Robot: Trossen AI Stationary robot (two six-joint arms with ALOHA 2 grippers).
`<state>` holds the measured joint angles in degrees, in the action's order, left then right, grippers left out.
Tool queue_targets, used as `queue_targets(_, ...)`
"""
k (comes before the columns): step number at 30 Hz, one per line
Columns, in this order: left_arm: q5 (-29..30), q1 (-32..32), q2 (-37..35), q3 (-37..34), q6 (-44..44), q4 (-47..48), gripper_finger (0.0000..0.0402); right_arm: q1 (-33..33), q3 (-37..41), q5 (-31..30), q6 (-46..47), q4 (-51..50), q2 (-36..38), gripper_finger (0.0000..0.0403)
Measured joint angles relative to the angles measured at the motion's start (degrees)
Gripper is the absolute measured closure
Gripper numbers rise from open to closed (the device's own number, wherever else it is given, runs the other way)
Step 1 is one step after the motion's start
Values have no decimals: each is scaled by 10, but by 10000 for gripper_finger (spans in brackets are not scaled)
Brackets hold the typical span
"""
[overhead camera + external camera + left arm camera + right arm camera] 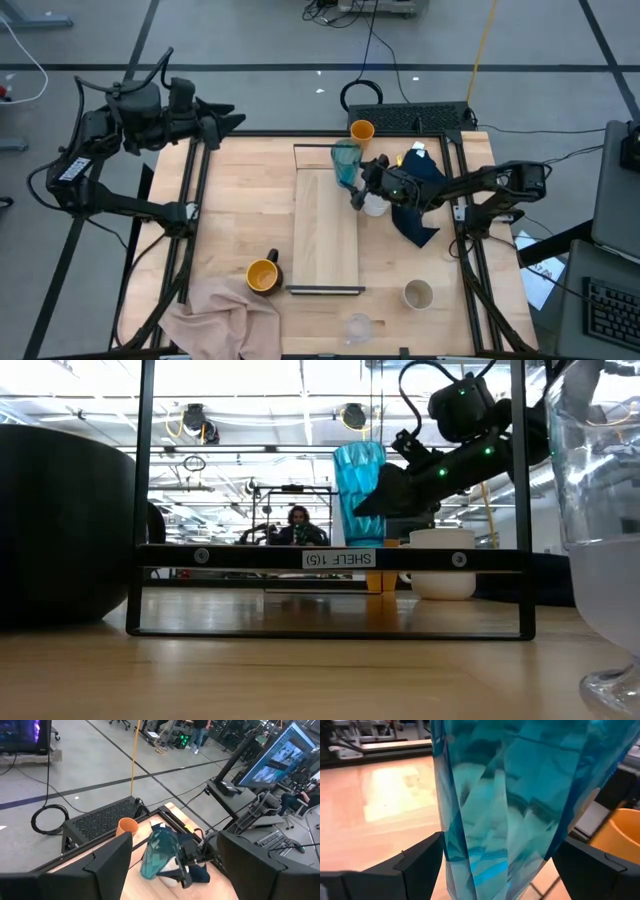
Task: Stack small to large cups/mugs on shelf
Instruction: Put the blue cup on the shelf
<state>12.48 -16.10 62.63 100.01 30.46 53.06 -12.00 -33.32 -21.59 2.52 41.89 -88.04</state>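
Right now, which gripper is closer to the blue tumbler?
The right gripper: its fingers flank the teal tumbler on the shelf. The left gripper hovers off the table's far-left corner.

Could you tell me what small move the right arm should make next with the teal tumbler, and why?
Probably open the right gripper to let go of the teal tumbler. The tumbler fills the gap between its fingers, which hold it from either side, and it stands at the shelf's far end beside the white mug. The left gripper waits off the table's far left corner.
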Motion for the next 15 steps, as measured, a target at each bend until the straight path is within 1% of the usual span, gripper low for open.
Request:
queue_targets(5, 0, 0, 0, 0, -2, 0, 110, -8, 0, 10, 17, -14, 0, 74)
queue_targets(15, 0, 0, 0, 0, -6, 0, 110, -3, 0, 25, 19, -10, 0, 74)
